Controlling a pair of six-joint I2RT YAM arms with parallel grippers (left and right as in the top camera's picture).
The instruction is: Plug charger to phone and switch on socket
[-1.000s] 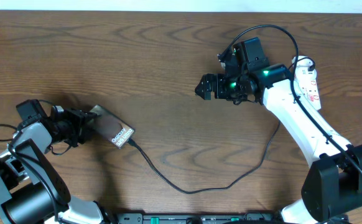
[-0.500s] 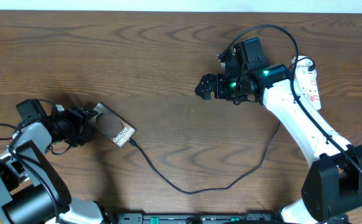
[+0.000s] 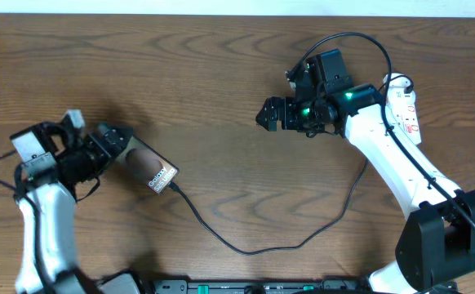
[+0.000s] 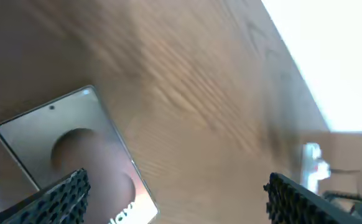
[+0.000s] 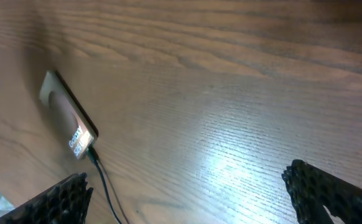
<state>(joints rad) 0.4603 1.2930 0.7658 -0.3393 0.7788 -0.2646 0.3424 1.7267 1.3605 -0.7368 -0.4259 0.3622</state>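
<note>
The phone [image 3: 149, 167] lies flat on the table at the left, lettering up. The charger [image 3: 246, 251], a thin black cable, runs from a connector at the phone's right end across the front and up toward the socket [image 3: 405, 104] at the far right. My left gripper [image 3: 115, 144] hovers open just left of the phone with nothing between its fingers. In the left wrist view the phone [image 4: 69, 149] shows beside the left fingertip [image 4: 60, 199]. My right gripper [image 3: 267, 114] hangs open over mid-table. Its wrist view shows the phone [image 5: 69, 121] and the charger [image 5: 103, 183].
The right arm's white links [image 3: 384, 155] cross in front of the socket and partly cover it. A white edge [image 3: 237, 6] borders the table's far side. A black rail [image 3: 246, 286] runs along the front edge.
My left gripper has opened and let go of the phone's left end, and the arm has risen. The phone lies on the table. The right arm has not moved.
</note>
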